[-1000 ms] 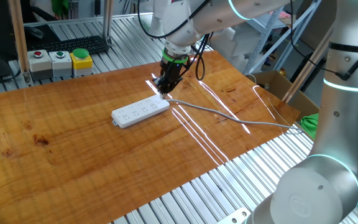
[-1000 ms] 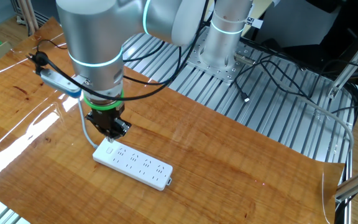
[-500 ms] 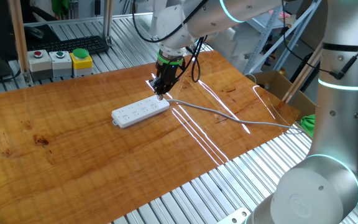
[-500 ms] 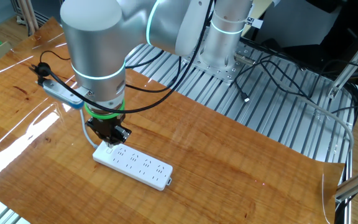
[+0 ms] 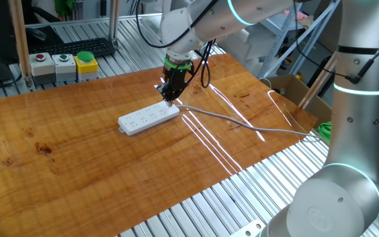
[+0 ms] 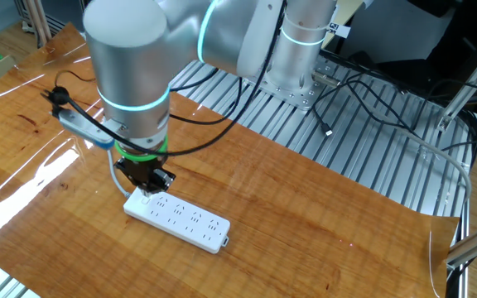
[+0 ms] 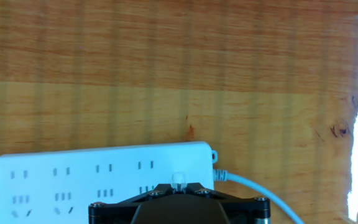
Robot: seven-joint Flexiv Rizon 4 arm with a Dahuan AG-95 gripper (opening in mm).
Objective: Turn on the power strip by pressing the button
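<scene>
The white power strip (image 5: 149, 117) lies flat on the wooden table, with its grey cable (image 5: 242, 123) running off to the right. My gripper (image 5: 170, 100) points straight down over the strip's cable end. In the other fixed view the gripper (image 6: 145, 192) stands just over the left end of the strip (image 6: 180, 219). In the hand view the fingers meet in one narrow tip; the gripper (image 7: 178, 182) sits over the strip (image 7: 98, 171) close to its cable end (image 7: 253, 190). The button is in sight just beside the tip. I cannot tell if the tip touches the strip.
A box with red, green and yellow buttons (image 5: 64, 64) and a keyboard (image 5: 84, 46) sit at the back left, beyond the table. A cardboard box (image 5: 295, 89) stands at the right. The robot's base (image 6: 296, 58) rises behind the table.
My gripper has hardly moved over the strip's cable end. The strip has not moved.
</scene>
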